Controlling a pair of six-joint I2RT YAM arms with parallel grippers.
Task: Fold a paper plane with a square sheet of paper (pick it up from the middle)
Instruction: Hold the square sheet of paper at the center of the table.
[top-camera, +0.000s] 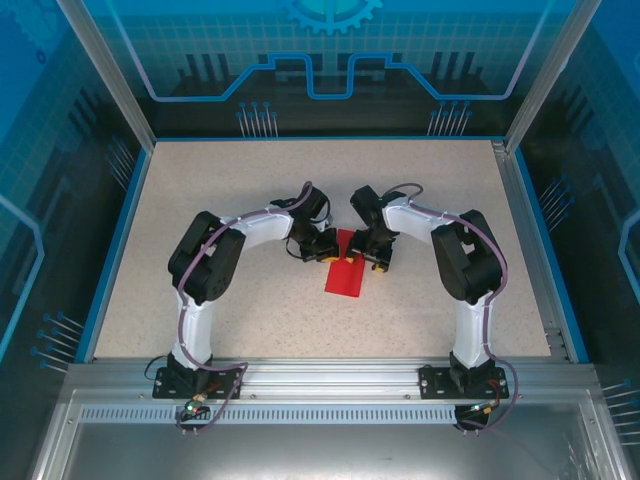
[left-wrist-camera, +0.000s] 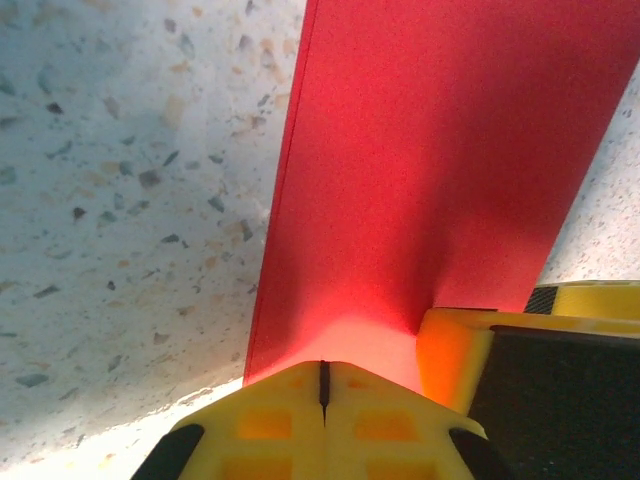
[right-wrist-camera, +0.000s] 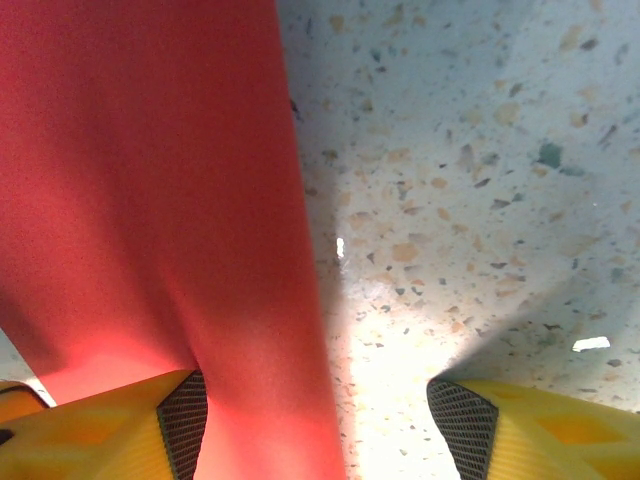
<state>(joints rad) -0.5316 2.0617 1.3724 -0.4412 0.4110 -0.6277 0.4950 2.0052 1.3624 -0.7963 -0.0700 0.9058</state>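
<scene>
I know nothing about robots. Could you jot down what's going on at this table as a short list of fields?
Table: speckled beige, blue border
Paper: the square sheet of paper, bright red, in the middle between the two arms
Left gripper: shut, tips at the sheet's edge; cannot tell whether it pinches the sheet
Right gripper: open, the sheet's edge running between its fingers
Folding: no dart shape yet

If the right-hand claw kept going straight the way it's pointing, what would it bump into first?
Probably the red square sheet of paper: its edge already sits between the open fingers of the right gripper. Past that edge there is just the speckled table. Depth is hard to judge here.
</scene>
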